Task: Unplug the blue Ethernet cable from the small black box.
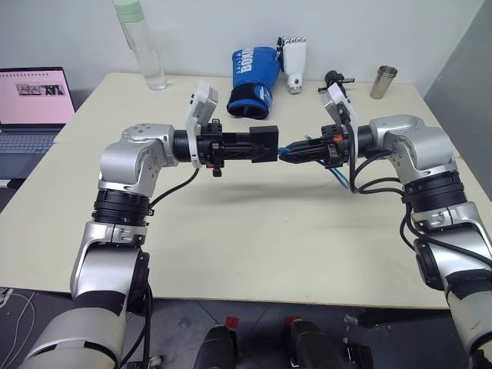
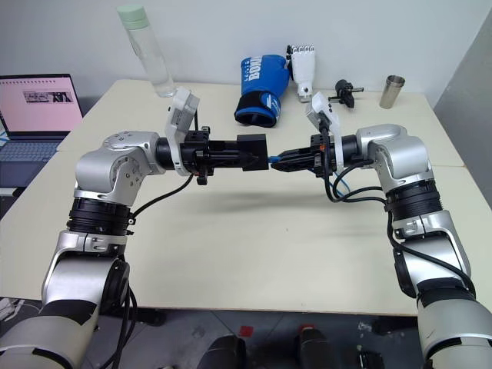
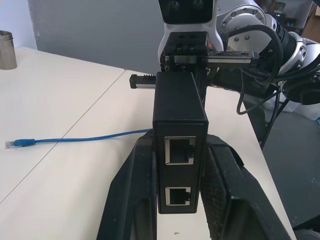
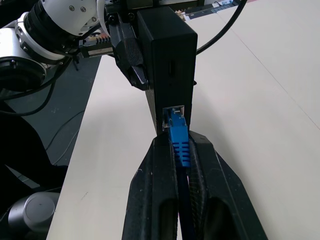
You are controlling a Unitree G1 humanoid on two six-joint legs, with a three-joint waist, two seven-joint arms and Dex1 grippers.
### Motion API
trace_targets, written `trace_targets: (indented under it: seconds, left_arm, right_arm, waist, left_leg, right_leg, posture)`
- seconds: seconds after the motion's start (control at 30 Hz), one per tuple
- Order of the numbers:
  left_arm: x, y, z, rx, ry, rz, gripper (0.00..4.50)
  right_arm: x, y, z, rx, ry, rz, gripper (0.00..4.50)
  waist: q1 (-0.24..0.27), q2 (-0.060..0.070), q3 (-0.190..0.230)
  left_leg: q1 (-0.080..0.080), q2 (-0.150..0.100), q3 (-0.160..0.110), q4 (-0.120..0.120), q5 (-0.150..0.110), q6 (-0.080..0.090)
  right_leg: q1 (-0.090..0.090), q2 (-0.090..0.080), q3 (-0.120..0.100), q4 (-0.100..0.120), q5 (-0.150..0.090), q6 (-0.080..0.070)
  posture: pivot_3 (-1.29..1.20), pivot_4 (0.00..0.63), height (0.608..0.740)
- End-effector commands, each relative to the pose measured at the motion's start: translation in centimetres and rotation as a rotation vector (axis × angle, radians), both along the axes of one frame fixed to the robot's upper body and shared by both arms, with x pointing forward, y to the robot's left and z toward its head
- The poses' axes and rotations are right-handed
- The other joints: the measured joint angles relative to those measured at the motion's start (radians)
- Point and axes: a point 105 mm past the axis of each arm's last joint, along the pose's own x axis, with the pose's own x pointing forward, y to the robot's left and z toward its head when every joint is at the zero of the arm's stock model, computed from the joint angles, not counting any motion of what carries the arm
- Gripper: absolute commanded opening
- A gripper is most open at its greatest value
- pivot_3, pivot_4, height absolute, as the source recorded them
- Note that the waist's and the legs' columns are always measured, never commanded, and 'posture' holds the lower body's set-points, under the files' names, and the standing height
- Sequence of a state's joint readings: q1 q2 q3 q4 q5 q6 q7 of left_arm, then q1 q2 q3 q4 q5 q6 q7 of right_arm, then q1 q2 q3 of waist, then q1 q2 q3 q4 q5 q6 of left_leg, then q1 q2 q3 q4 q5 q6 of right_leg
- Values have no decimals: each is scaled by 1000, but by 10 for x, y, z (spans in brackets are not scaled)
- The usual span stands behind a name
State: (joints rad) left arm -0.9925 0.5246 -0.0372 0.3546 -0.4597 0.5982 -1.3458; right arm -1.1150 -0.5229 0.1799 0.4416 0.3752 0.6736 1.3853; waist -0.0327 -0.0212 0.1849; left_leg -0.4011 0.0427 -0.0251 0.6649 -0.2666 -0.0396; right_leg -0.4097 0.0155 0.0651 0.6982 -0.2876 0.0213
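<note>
We see our left pincer point(image 1: 270, 148) clenched on the box point(image 1: 264, 144) above the bench point(image 1: 246, 231), our right pincer point(image 4: 181, 150) clenched on the cable's point(image 4: 179, 145) blue plug, plug seated in the box's port.

We can see the small black box point(image 3: 179, 145), which sits between the left gripper's fingers point(image 3: 235, 195). The blue Ethernet cable point(image 4: 178, 142) vanishes between the right gripper's fingers point(image 4: 155, 200), so its run back is hidden. The laptop point(image 1: 31, 108) is cut off at the picture's left edge, its screen text too small to read.
</note>
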Motion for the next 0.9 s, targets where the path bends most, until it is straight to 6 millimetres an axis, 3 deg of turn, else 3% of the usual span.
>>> trace_targets:
  seconds: [0.03, 0.37, 0.4, 0.53, 0.9]
  left_arm:
    - [-4, -2, 11, 1, -56, -23, 795]
    - [-5, -3, 11, 6, -58, -29, 795]
    - [-5, -3, 11, 7, -58, -29, 795]
    - [-5, -4, 12, 7, -58, -32, 795]
    - [-5, -3, 11, 9, -60, -26, 795]
  right_arm:
    - [-2, 1, 21, 41, -43, 19, 8]
    - [-4, 1, 21, 29, -40, 32, 8]
    - [-4, 1, 22, 32, -38, 32, 708]
    - [-3, 2, 25, 38, -38, 32, 1404]
    - [-5, 1, 22, 24, -28, 46, 1404]
  waist:
    - [0, 0, 0]
    - [0, 0, 0]
    - [0, 0, 0]
    - [0, 0, 0]
    - [0, 0, 0]
  left_leg:
    - [0, 0, 0, 0, 0, 0]
    - [0, 0, 0, 0, 0, 0]
    - [0, 0, 0, 0, 0, 0]
    - [0, 0, 0, 0, 0, 0]
    - [0, 0, 0, 0, 0, 0]
  right_leg:
    - [0, 0, 0, 0, 0, 0]
    - [0, 0, 0, 0, 0, 0]
    - [0, 0, 0, 0, 0, 0]
    - [0, 0, 0, 0, 0, 0]
    - [0, 0, 0, 0, 0, 0]
  posture:
    - [0, 150, 740]
    - [0, 150, 740]
    - [0, 150, 740]
    - [0, 150, 740]
    - [0, 150, 740]
